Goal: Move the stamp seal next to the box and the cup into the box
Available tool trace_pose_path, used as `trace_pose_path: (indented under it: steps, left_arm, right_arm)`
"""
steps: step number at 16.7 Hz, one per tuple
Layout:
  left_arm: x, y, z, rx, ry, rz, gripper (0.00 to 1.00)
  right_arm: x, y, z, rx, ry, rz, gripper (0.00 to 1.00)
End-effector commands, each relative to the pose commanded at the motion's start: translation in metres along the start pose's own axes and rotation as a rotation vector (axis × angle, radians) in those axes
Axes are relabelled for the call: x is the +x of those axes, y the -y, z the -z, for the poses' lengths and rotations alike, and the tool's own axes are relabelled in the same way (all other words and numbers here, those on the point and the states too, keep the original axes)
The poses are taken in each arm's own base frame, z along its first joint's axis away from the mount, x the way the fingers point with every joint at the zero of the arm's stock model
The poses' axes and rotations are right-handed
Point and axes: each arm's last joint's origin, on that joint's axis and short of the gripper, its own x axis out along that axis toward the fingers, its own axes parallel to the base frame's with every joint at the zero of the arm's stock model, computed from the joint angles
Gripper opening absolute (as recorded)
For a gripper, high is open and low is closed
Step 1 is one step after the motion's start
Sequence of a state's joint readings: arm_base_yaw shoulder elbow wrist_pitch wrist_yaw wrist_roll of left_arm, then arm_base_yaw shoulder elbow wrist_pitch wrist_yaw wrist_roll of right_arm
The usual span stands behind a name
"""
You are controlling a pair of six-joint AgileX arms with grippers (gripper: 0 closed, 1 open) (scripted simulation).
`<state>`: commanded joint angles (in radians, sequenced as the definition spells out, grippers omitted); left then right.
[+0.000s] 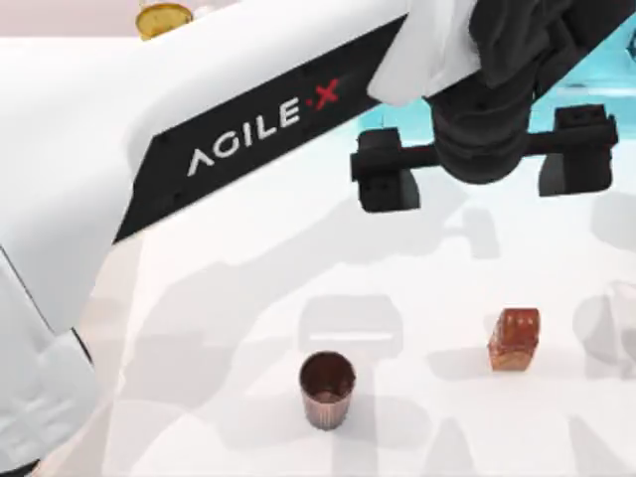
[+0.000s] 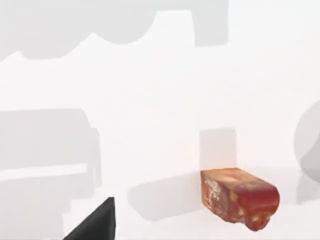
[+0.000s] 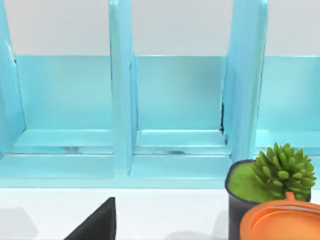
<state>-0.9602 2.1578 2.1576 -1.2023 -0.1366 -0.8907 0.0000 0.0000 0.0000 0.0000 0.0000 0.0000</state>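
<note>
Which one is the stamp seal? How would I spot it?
Look at the white table under the big AgileX arm. Two small things stand there: the ribbed dark brown cup and, to its right, the stamp seal, blocky, mottled reddish-brown, not round.

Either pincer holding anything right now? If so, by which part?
Nothing is held. The left pincer hangs open above the table; the cup and stamp seal stand free on the table.
</note>
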Motion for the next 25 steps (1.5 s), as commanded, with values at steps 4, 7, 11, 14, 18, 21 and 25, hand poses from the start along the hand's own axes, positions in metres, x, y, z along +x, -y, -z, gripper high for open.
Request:
trace_pose_path:
  steps: [4,7,11,14,18,21,25]
  left_arm:
    - [0.058,0.047,0.034,0.006,-0.094,-0.125,1.0]
    - [0.084,0.063,0.054,0.01,-0.126,-0.187,1.0]
    - [0.092,0.067,0.061,0.011,-0.134,-0.205,1.0]
    - [0.093,0.065,0.059,0.008,-0.136,-0.207,1.0]
    - [0.109,0.064,0.061,0.011,-0.135,-0.205,1.0]
    - [0.135,0.059,0.064,0.011,-0.134,-0.205,1.0]
    - [0.166,0.051,0.071,0.011,-0.134,-0.205,1.0]
  right_arm:
    - [0.0,0.0,0.0,0.0,0.0,0.0,1.0]
    - [0.0,0.0,0.0,0.0,0.0,0.0,1.0]
    - [0.0,0.0,0.0,0.0,0.0,0.0,1.0]
    - [0.0,0.0,0.0,0.0,0.0,0.0,1.0]
    - [0.0,0.0,0.0,0.0,0.0,0.0,1.0]
    - [0.0,0.0,0.0,0.0,0.0,0.0,1.0]
    - [0.0,0.0,0.0,0.0,0.0,0.0,1.0]
